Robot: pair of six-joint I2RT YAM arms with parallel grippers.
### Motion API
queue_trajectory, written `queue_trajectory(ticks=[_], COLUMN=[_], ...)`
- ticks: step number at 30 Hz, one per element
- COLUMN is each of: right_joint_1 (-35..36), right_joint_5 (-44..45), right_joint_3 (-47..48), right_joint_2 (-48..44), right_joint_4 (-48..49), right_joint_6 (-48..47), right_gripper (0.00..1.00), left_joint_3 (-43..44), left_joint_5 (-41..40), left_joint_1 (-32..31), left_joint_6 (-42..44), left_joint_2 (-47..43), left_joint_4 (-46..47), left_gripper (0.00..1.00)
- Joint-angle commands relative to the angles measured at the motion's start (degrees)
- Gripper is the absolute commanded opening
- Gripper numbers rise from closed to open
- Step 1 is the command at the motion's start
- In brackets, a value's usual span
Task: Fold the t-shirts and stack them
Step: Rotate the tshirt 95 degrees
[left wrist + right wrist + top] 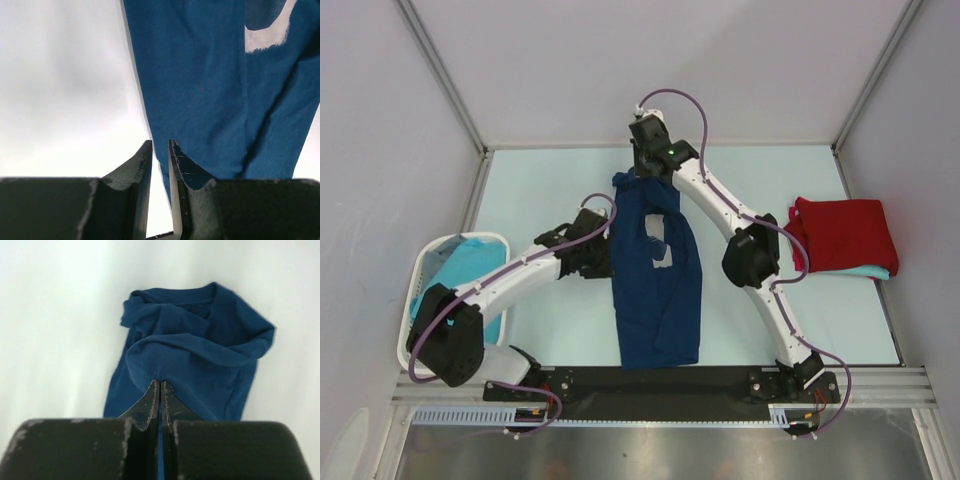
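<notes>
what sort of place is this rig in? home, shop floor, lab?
Most likely a lab test cell: plain panel walls box in a pale table, with an aluminium rail along its near edge. The only props are a navy t-shirt, a folded red t-shirt, some turquoise cloth and a white basket.

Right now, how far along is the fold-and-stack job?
Done: a folded red t-shirt lies on a turquoise t-shirt at the right. In hand: the right gripper pinches the navy t-shirt, stretched out mid-table; the left gripper sits at its edge, jaws slightly apart. Still to do: turquoise cloth in the basket.
</notes>
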Motion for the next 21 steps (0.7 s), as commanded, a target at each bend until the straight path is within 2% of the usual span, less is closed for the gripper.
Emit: queue_trajectory(ticks=[1, 21], right_joint_1=[0.5, 0.2], right_joint_5=[-6.3, -20.5], right_joint_3=[2.1, 3.0], right_joint_2=[1.8, 7.2], right_joint_4=[3.3, 13.6], right_joint_6=[1.9, 6.3], right_gripper=[0.00, 0.00], left_joint_3=[-0.8, -3.7], left_joint_5=[-0.1, 0.9], left_joint_1=[-0.4, -0.6], left_joint_6=[0.6, 2.0], left_joint_2=[-2.9, -5.0], left_joint_4=[0.0, 0.2], left_gripper=[0.24, 0.24])
